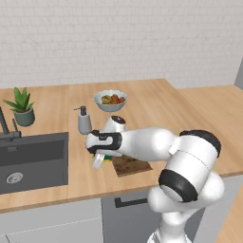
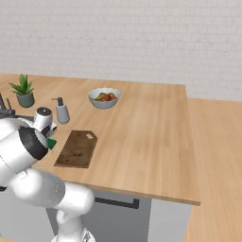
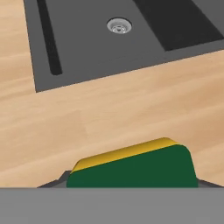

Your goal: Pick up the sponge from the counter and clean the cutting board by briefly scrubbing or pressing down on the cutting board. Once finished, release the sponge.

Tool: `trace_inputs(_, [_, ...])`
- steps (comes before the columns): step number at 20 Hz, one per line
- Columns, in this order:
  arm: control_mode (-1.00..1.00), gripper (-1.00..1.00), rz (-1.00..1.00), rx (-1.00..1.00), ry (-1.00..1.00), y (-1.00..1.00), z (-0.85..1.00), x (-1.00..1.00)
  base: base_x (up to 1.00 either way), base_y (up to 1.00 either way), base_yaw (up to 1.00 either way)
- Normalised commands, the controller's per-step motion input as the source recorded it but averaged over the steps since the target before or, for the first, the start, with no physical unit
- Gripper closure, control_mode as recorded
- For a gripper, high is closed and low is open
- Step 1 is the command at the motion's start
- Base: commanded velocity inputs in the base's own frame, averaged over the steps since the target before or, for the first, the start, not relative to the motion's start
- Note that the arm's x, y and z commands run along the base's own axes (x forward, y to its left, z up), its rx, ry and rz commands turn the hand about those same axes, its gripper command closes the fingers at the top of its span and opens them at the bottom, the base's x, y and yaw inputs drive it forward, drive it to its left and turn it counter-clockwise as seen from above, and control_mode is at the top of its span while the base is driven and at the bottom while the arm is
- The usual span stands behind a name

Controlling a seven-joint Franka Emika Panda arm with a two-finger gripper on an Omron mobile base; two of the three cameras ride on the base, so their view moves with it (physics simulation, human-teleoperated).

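The claw (image 1: 99, 159) hangs low over the bench (image 1: 156, 102), between the sink (image 1: 33, 159) and the board (image 1: 130, 164), with the arm stretched out from the base toward the left. In the hand view the sponge (image 3: 135, 168) sits right at the bottom edge, green face toward the camera and a yellow layer along its upper side, with dark bits of the claw showing at both of its ends; it looks gripped, the fingers closed against it, though the fingertips themselves are mostly hidden. Beyond the sponge lies bare wood and then the grey sink with its drain (image 3: 119, 26).

From the left a sliver of yellow and green shows under the wrist, at the board's left edge. From the right a small green corner (image 2: 51, 143) peeks out beside the arm's elbow, just left of the board (image 2: 76, 149), which lies flat with its notch at the far end.

Behind stand a soap bottle (image 1: 84, 120), a fruit bowl (image 1: 110, 100) and a potted plant (image 1: 22, 107) near the tap (image 1: 5, 126).
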Motion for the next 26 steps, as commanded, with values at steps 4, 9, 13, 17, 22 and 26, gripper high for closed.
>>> trace_inputs(4, [-1.0,1.0,0.08,-0.1,0.38,0.49,-0.82,0.0,0.0,0.0,0.0])
trace_inputs(9, [-1.0,1.0,0.03,-0.02,0.16,0.07,-0.73,-0.03,0.0,0.0,0.0])
trace_inputs(13, [-1.0,1.0,0.0,0.0,-0.02,-0.09,-0.34,-0.16,0.0,0.0,0.0])
trace_inputs(17, [-1.0,-1.0,0.0,0.0,-0.04,-0.02,-0.01,-0.23,0.0,0.0,0.0])
trace_inputs(22, [-1.0,-1.0,0.0,0.01,-0.13,-0.27,0.08,-0.3,0.0,0.0,0.0])
trace_inputs(26, [-1.0,-1.0,0.0,0.0,-0.13,-0.36,0.33,-0.11,0.0,0.0,0.0])
